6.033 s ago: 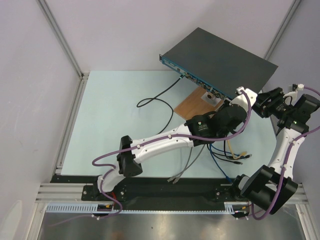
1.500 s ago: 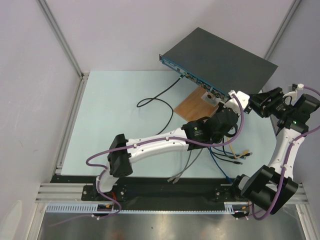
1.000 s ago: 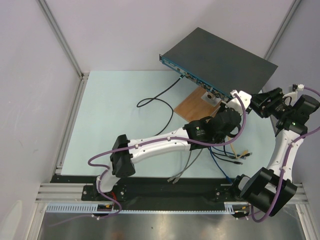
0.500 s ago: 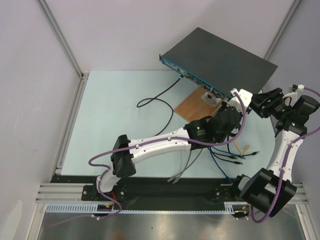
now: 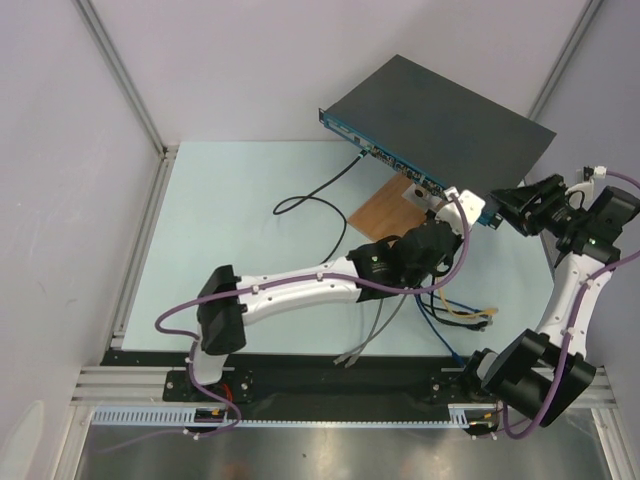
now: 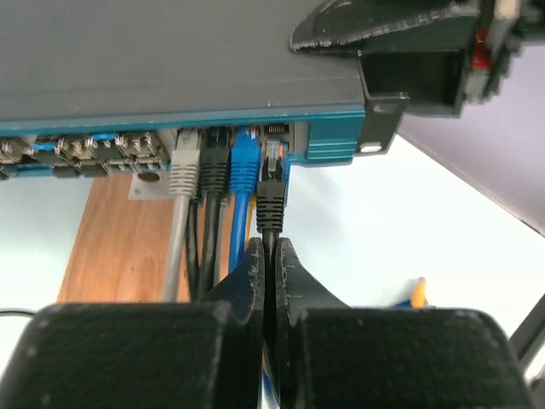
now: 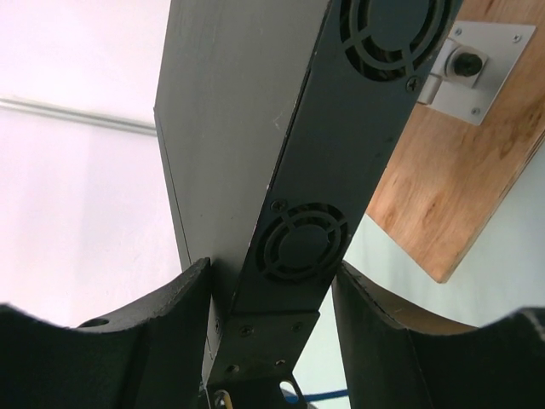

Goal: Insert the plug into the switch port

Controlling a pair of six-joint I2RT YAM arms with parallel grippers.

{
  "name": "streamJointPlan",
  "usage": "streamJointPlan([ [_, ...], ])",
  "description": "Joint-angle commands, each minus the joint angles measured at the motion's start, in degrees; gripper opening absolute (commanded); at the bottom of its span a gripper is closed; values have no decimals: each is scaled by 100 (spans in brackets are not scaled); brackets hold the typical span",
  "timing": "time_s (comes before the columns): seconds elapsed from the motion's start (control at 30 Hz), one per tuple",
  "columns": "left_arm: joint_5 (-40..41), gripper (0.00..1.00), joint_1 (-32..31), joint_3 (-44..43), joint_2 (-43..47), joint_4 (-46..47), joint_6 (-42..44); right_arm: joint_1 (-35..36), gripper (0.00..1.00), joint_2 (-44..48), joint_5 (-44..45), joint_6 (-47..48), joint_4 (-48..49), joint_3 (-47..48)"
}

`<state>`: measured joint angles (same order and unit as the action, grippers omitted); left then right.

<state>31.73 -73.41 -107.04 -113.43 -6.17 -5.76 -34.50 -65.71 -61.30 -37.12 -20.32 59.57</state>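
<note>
The switch (image 5: 440,115) is a flat black box, raised at an angle at the back right, its blue front (image 6: 328,141) lined with small sockets. My left gripper (image 6: 268,247) is shut on a black cable just behind its black plug (image 6: 271,194). The plug's clear tip sits at the rightmost socket (image 6: 274,133); I cannot tell whether it is fully in. From above, the left gripper (image 5: 452,197) is at the switch's right front corner. My right gripper (image 7: 271,266) clamps the switch's (image 7: 238,102) vented end, one finger on each face, also seen in the top view (image 5: 515,205).
Grey (image 6: 182,166), black (image 6: 213,162) and blue (image 6: 244,162) plugs fill the sockets just left of mine. A brown wooden board (image 5: 385,210) with a metal bracket lies under the switch. Loose cables (image 5: 460,312) trail on the table, and a black cable (image 5: 310,197) loops left.
The left arm has swung left and drawn back a little from the switch front, uncovering its blue right end. The loose yellow-tipped cables on the table have shifted. The right arm has stayed put.
</note>
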Motion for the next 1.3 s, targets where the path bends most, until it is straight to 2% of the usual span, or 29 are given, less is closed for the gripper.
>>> streamJointPlan([
  [0.0,-122,0,177,673,803,211,487,-81,57,-161,-857,960,-859,475],
  [0.03,-210,0,178,850,944,335,558,-161,62,-187,-910,1066,-991,563],
  [0.07,-237,0,178,1017,1180,467,715,-249,73,-205,-945,1302,-1157,686],
  [0.17,-264,0,151,1414,1393,854,910,-574,89,-310,-1120,2004,-1957,1143],
  [0.3,-263,0,134,1484,1543,1082,927,-1031,89,-442,-1542,2613,-2846,1681],
  [0.37,-307,0,116,1555,1648,1284,997,-1329,87,-469,-1788,2544,-2794,1865],
  [0.43,-333,0,63,1695,1736,1732,1234,-1462,84,-451,-2210,2062,-2374,1953],
  [0.53,-447,0,-7,1775,1789,2181,1393,-1454,78,-223,-2624,975,-1267,1900],
  [0.57,-491,0,-42,1775,1798,2269,1446,-1315,76,-170,-2668,909,-1134,1961],
  [0.67,-615,0,-130,1775,1737,2647,1621,-1016,65,-179,-2695,1277,-1676,2146],
  [0.8,-659,0,-227,1574,1518,2955,1648,-165,56,128,-2423,1050,-1293,2103],
  [0.9,-589,0,-244,1310,1280,2964,1560,179,53,260,-2308,883,-1133,2111],
  [1.13,-448,0,-279,1098,1068,3096,1516,487,50,392,-2229,882,-1159,1962],
  [1.23,-439,0,-297,1081,1051,3105,1534,611,45,480,-2097,734,-984,1822],
  [1.27,-439,0,-314,1072,1042,3105,1534,663,40,550,-2053,620,-739,1708],
])
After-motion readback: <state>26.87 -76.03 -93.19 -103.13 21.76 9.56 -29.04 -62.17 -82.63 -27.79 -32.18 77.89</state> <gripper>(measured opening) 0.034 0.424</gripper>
